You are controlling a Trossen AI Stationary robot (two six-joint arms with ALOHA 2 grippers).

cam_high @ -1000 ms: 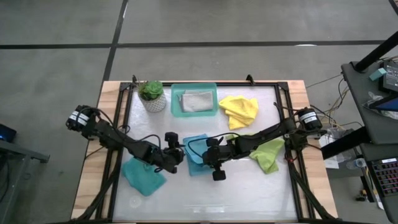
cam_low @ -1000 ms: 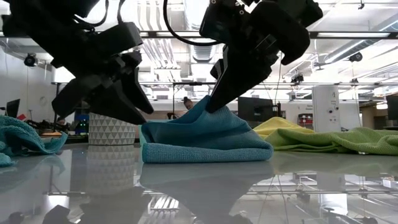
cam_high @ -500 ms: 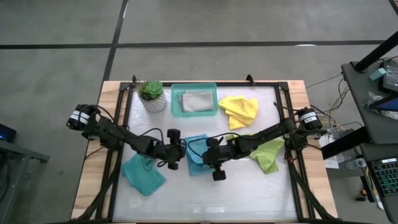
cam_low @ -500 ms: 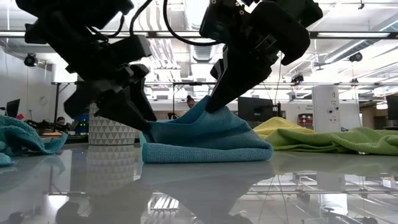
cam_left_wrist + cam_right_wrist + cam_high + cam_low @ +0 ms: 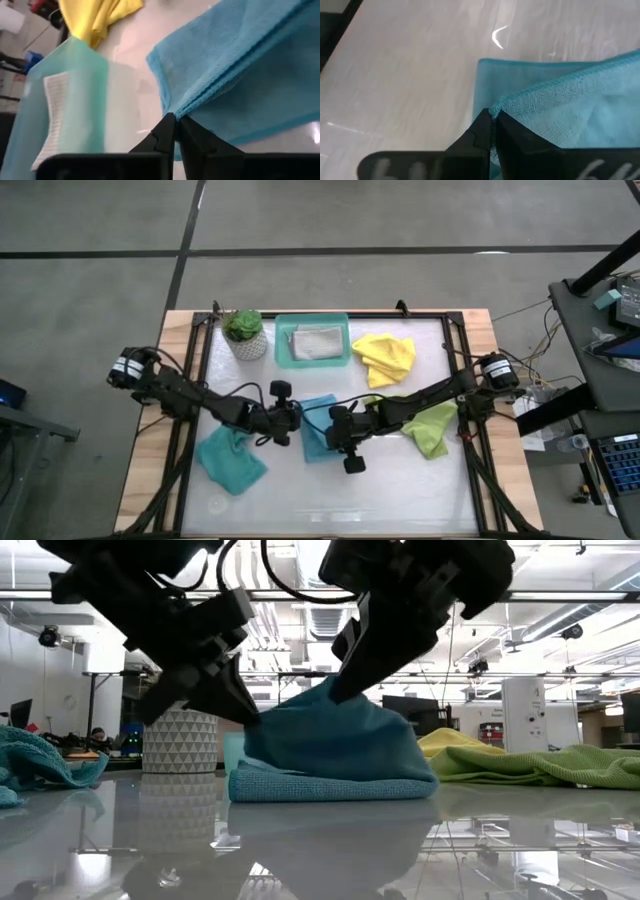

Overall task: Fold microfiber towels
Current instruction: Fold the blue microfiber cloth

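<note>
1. The blue towel (image 5: 318, 430) lies folded at the middle of the table (image 5: 330, 500), caught between both claws: the left gripper (image 5: 292, 423) sits at its left edge, the right gripper (image 5: 334, 423) at its right side.
2. From the left wrist view, the left gripper (image 5: 175, 125) has its fingers pressed together, pinching the stacked edge of the blue towel (image 5: 240, 75).
3. The right gripper (image 5: 492, 120) is likewise clamped on a raised corner of that towel (image 5: 570, 115).
4. In the low view, the towel (image 5: 335, 755) peaks where the right gripper (image 5: 345, 690) lifts it; the left gripper (image 5: 245, 715) nips its lower side.
5. Both arms stretch in low from the table's outer sides, meeting mid-table.
6. Another teal towel (image 5: 230, 460) lies crumpled below the left arm, the lime towel (image 5: 432, 427) under the right arm, the yellow towel (image 5: 385, 355) near the far edge, and the grey towel (image 5: 316, 342) in the tray (image 5: 283, 348).
</note>
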